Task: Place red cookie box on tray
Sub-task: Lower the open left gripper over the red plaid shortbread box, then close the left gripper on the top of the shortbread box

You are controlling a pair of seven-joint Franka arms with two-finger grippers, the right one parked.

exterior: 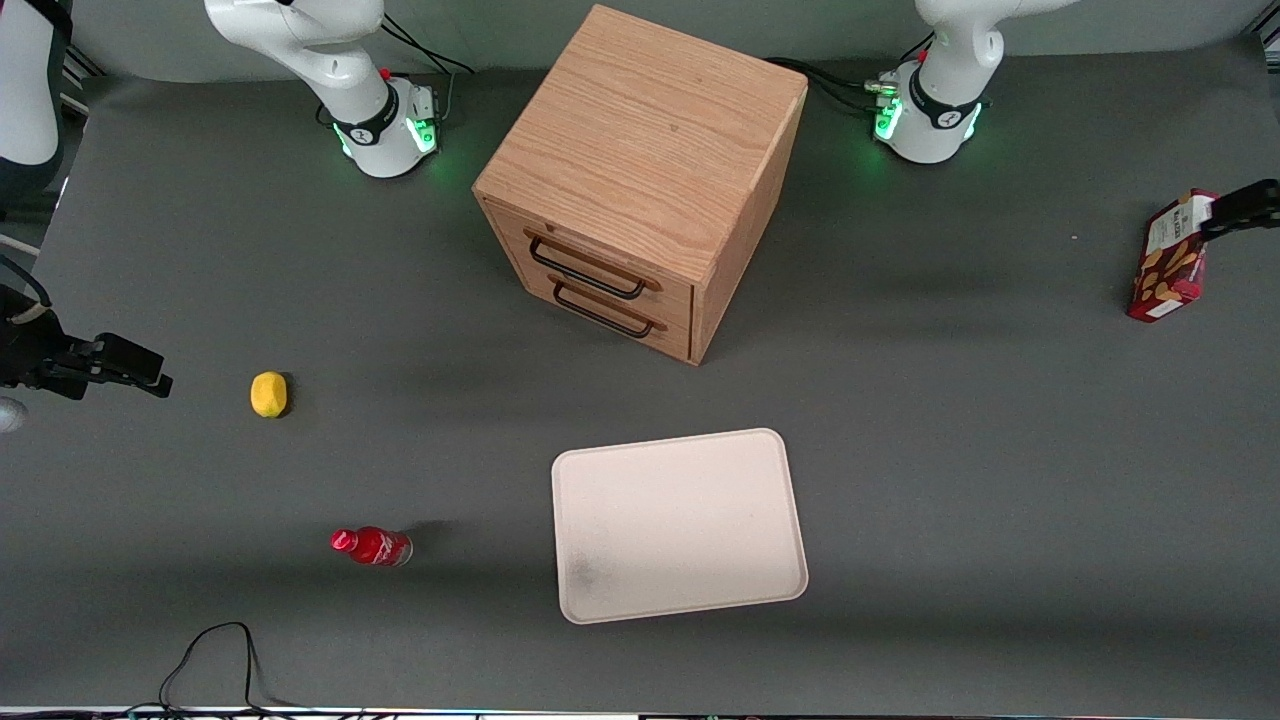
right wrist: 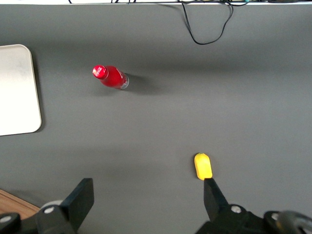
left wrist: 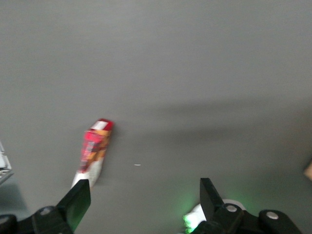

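The red cookie box [exterior: 1168, 260] stands upright on the grey table, far toward the working arm's end. It is dark red with tan cookie pictures and a white label. My left gripper [exterior: 1225, 212] hovers high above the table, well clear of the box, reaching in from the table's end. In the left wrist view the gripper [left wrist: 145, 200] is open with only bare table between its fingers. There the red cookie box [left wrist: 95, 148] lies just outside one fingertip [left wrist: 78, 200]. The cream-white tray [exterior: 680, 525] lies flat with nothing on it, nearer the front camera than the cabinet, and its edge also shows as tray [right wrist: 17, 87].
A wooden two-drawer cabinet [exterior: 640, 170] stands mid-table between the arm bases. A yellow fruit [exterior: 268, 393] and a small red bottle [exterior: 371, 546] lie toward the parked arm's end. A black cable [exterior: 215, 655] loops at the table's front edge.
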